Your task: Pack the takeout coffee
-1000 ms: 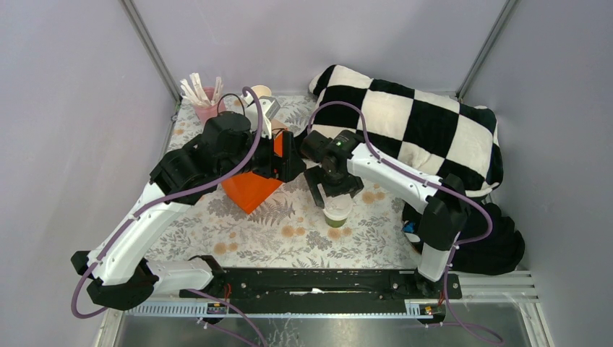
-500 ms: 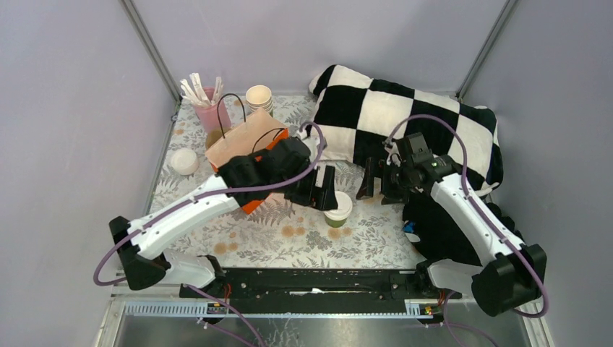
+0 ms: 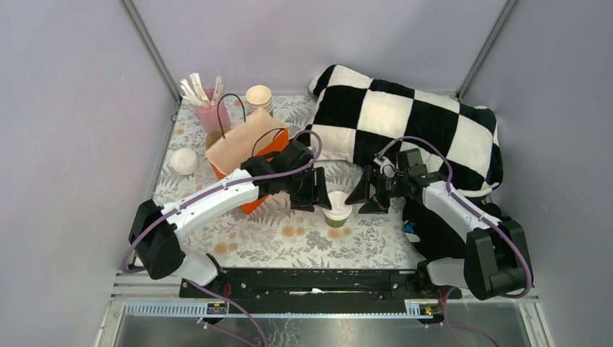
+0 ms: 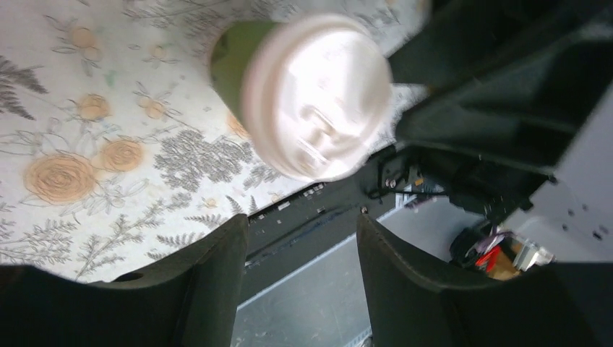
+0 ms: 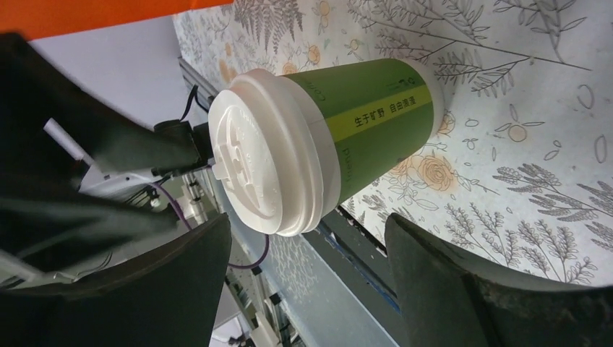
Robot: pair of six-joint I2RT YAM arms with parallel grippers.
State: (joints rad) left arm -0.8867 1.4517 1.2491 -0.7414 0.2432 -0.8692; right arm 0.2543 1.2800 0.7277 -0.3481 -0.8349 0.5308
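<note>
Takeout coffee (image 5: 376, 137), green paper, round white lid (image 5: 253, 163)

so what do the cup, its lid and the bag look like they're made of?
Cup: looks like paper, matte green with a printed lighter band and text.
Lid: likely thin moulded plastic, white, slight sheen, embossed ridges.
Bag: seems to be kraft paper, tan with orange panels, creased, thin dark cord handles.

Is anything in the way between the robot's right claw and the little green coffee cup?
No, nothing visible. The green paper cup with the white plastic lid stands right in front of the open right gripper, with only flowery tablecloth between them.
</note>
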